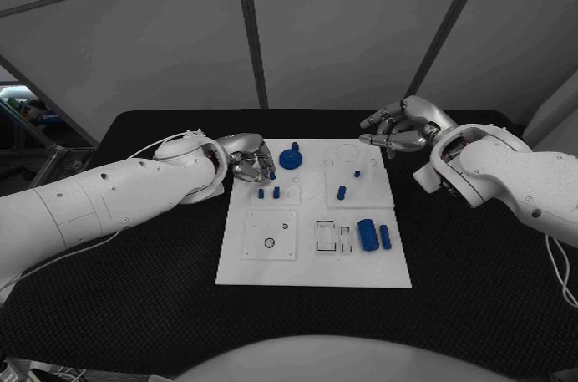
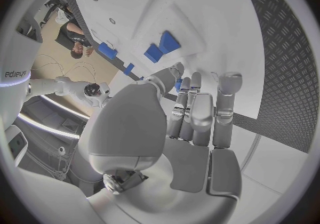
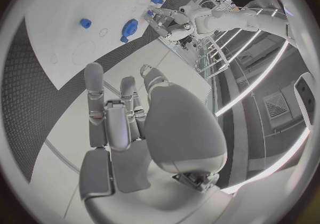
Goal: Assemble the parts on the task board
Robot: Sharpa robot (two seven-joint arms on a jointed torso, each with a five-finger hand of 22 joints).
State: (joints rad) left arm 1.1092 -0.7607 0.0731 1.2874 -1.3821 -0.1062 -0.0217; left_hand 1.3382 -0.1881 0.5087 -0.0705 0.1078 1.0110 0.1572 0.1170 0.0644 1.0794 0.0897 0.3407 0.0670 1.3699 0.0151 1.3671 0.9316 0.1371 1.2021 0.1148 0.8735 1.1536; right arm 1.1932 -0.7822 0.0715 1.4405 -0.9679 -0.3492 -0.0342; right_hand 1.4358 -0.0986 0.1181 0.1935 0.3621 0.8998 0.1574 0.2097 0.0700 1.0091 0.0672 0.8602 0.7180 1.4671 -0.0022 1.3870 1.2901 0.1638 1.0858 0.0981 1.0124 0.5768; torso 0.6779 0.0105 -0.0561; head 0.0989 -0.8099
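Now the left hand (image 1: 250,163) is down at the far-left part of the task board (image 1: 313,269), fingers bunched right beside the round blue part (image 1: 291,157) and just above the two small blue pegs (image 1: 269,193). From the head view it may be pinching something small and blue, but I cannot tell whether anything is actually held. The right hand (image 1: 400,128) hovers off the board's far right corner, fingers loosely apart, holding nothing.

The risk here: that left hand is crowded in among standing parts, so any sideways sweep could tip the pegs or shove the round part out of its seat. A poor pinch on so small a piece could also let it drop and roll across the plate.

The left wrist view shows the fingers (image 2: 200,112) packed together with a sliver of blue by their tips, where the head view also shows a small blue piece. The head view alone lays out the two larger blue cylinders (image 1: 373,235) lying near the front right, well apart from both hands.
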